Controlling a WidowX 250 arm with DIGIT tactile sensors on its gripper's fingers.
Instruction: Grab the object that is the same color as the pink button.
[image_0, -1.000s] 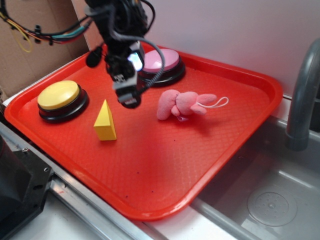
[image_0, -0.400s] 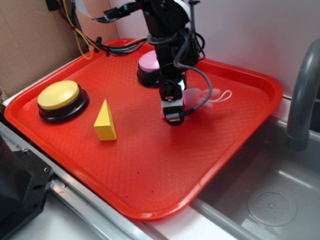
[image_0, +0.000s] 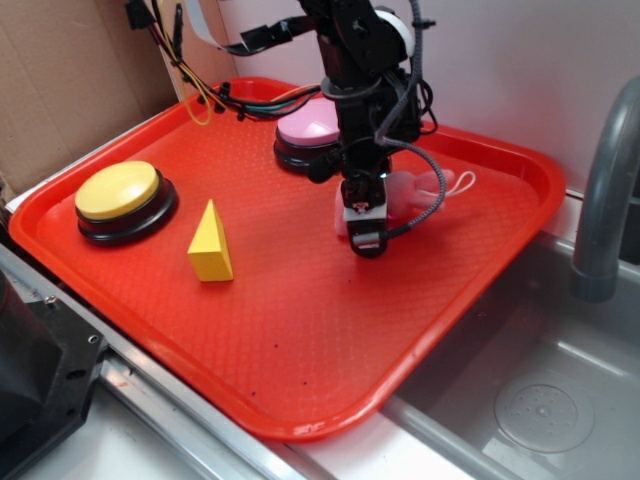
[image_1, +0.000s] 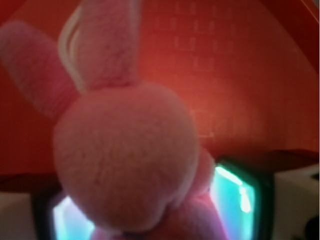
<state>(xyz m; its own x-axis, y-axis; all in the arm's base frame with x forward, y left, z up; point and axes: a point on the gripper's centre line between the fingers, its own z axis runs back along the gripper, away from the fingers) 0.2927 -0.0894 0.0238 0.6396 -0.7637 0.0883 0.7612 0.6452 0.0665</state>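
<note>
My gripper (image_0: 366, 238) is down low over the pink plush toy (image_0: 408, 192), which lies on the red tray (image_0: 300, 330) just right of the pink button (image_0: 306, 128). In the exterior view my arm covers most of the toy; only some pink limbs and the white string loop (image_0: 462, 184) show to the right of the wrist.

In the wrist view the pink plush toy (image_1: 125, 170) fills the frame, round head close up, ears pointing away, blurry from closeness. The finger pads with a teal glow (image_1: 235, 192) sit on either side of it at the bottom. Looks like the toy is between my fingers, but I cannot tell whether they are pressing on it or are apart from it; contact is hidden by the plush.

Progress, my guess: target picked correctly, approach and descent done. Left: confirm the squeeze and lift the toy off the tray.

The yellow pyramid block (image_0: 210, 243) and yellow button (image_0: 118, 190) sit well apart on the left, not involved.
</note>
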